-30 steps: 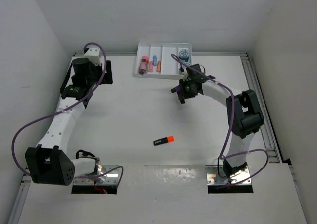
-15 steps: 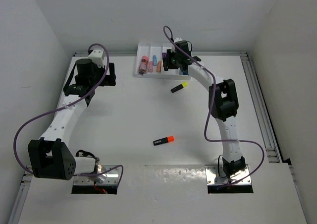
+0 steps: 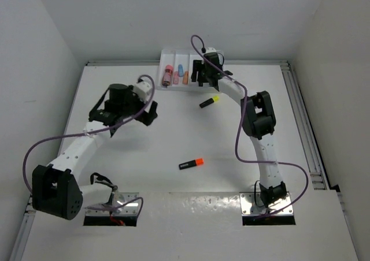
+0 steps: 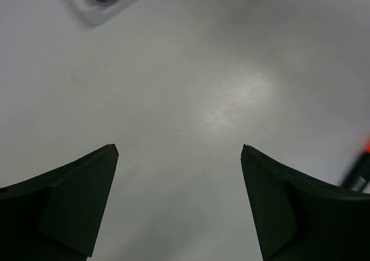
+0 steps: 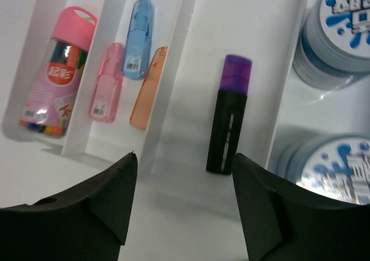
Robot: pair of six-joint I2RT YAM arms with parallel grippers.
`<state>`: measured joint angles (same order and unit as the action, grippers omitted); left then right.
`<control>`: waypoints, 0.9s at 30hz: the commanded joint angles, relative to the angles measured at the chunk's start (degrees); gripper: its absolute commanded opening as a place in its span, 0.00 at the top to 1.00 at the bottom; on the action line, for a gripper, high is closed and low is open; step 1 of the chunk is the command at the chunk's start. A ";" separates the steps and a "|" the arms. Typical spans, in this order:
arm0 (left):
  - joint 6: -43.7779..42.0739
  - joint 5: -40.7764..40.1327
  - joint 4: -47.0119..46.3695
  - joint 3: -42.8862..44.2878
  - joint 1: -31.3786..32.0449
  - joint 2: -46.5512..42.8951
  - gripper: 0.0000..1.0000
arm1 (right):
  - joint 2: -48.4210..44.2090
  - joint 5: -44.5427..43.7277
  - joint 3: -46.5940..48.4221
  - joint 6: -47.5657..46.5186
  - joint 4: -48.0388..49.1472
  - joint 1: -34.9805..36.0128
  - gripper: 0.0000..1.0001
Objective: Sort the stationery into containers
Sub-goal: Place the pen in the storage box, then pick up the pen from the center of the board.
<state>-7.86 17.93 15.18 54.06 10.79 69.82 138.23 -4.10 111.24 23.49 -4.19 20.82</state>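
The white tray (image 3: pixel 164 58) stands at the table's far edge. My right gripper (image 3: pixel 199 78) hangs open over its near end. In the right wrist view the gripper (image 5: pixel 184 154) holds nothing, and a purple-capped highlighter (image 5: pixel 230 122) lies free in the third compartment beyond the fingertips. Pink (image 5: pixel 107 82), blue (image 5: pixel 139 38) and peach (image 5: pixel 149 88) sticks fill the second compartment, and two blue round pieces (image 5: pixel 341 30) the fourth. A yellow highlighter (image 3: pixel 209 101) and an orange one (image 3: pixel 191 163) lie on the table. My left gripper (image 3: pixel 152 115) is open and empty over bare table (image 4: pixel 179 148).
A pink case of coloured items (image 5: pixel 58 93) lies in the tray's first compartment. In the left wrist view the tray's corner (image 4: pixel 92 15) shows at the top left and the orange highlighter (image 4: pixel 361 168) at the right edge. Walls close in the table at the back and sides.
My right gripper carried the purple highlighter from the table to the tray and opened, leaving it in the third compartment. The left arm swung from the far left toward the table's middle.
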 commanded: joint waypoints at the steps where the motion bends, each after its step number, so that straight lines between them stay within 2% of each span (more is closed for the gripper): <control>1: -10.86 6.42 4.59 -3.96 10.00 -3.11 0.08 | -11.39 3.21 -2.60 3.13 -0.64 -1.57 0.34; 4: -8.60 5.28 4.51 -8.34 17.30 -3.64 0.09 | -21.73 7.51 -9.08 5.16 -5.03 -3.93 0.33; 9: -6.56 -0.52 0.92 -14.42 28.56 -1.80 0.11 | -38.19 8.23 -23.15 3.51 -9.08 -6.84 0.31; 13: -4.98 -1.85 -1.29 -12.76 36.12 4.33 0.13 | -53.81 8.75 -39.03 1.39 -12.33 -10.79 0.30; 17: -4.80 -3.07 -2.78 -11.44 41.05 10.22 0.13 | -63.23 9.63 -48.73 3.22 -14.53 -14.75 0.30; 20: -2.79 -5.36 -4.02 -10.21 42.73 15.76 0.13 | -67.99 10.42 -54.45 4.54 -14.62 -17.21 0.30; 23: -2.43 -5.10 -4.19 -8.01 43.00 19.91 0.15 | -69.94 11.21 -55.43 5.43 -15.93 -18.70 0.30; 26: -2.25 -4.66 -5.33 -6.78 43.44 22.02 0.20 | -70.03 12.36 -55.08 5.78 -16.90 -19.32 0.30; 27: -1.99 -5.10 -5.77 -6.52 43.79 22.55 0.26 | -69.94 12.36 -55.17 5.78 -16.73 -19.32 0.30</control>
<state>-10.87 13.47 11.51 45.80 53.52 91.13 70.43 6.57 55.00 28.10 -21.89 1.87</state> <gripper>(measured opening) 0.767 0.702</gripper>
